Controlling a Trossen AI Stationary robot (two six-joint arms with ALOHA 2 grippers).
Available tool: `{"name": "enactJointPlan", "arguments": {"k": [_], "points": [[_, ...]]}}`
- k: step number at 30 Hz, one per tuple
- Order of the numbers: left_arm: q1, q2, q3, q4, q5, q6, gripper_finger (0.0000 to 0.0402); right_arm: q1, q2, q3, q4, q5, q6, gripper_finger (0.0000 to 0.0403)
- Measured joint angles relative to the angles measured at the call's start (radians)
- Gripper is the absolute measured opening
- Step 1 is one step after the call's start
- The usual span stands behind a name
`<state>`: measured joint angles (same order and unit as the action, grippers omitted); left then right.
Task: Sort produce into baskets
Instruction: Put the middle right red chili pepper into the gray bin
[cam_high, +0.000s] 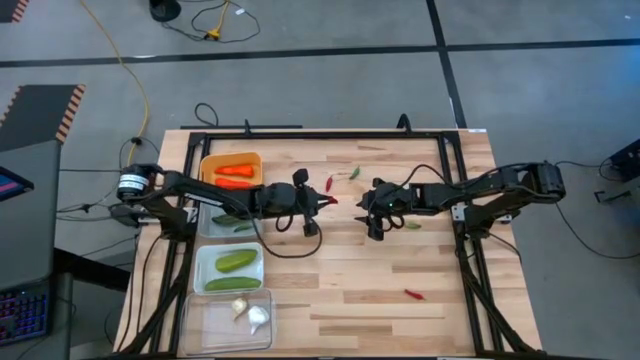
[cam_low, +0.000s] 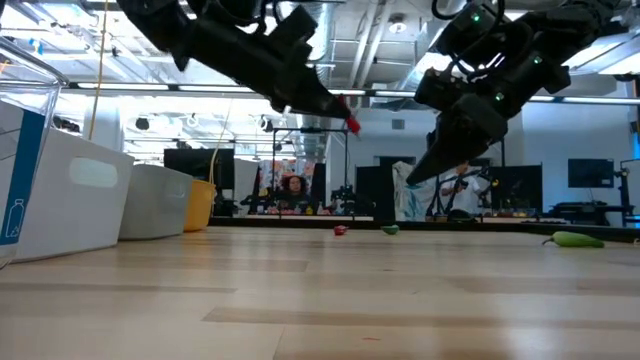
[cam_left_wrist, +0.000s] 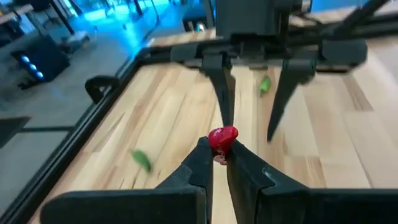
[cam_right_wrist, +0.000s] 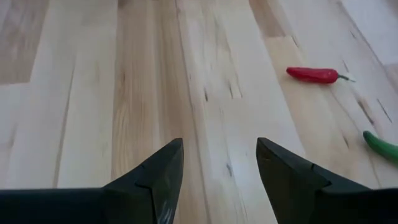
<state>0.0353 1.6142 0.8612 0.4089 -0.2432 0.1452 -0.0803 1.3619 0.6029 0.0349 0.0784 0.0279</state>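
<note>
High view: my left gripper (cam_high: 331, 200) pinches a small red chili pepper (cam_high: 333, 199), grey rectangular basket (cam_high: 207, 222) behind it; my right gripper (cam_high: 374, 226) hangs spread, a green chili (cam_high: 412, 224) just beside it.

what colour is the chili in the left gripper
Red; the chili shows best in the left wrist view, pinched by the left gripper.

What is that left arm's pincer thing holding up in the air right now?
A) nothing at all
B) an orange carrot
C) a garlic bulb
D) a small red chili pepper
D: the left end effector is shut on a small red chili pepper, whose red tip sticks out between its fingertips, lifted above the wooden table.
</note>
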Motion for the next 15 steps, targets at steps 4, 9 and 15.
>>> {"name": "enactJointPlan", "arguments": {"k": [4,9,15], "points": [[0.0,-0.099,0.0,-0.206,0.003,-0.018,0.0018,0.0,0.0,0.0,-0.008,0.0,0.0,0.023],[0.0,-0.265,0.001,-0.534,0.064,-0.085,0.0018,-0.001,0.0,0.0,-0.01,0.0,0.0,0.023],[0.0,-0.459,0.001,-0.981,0.152,-0.25,0.0018,-0.001,0.0,0.0,-0.019,0.0,-0.001,0.023]]}}
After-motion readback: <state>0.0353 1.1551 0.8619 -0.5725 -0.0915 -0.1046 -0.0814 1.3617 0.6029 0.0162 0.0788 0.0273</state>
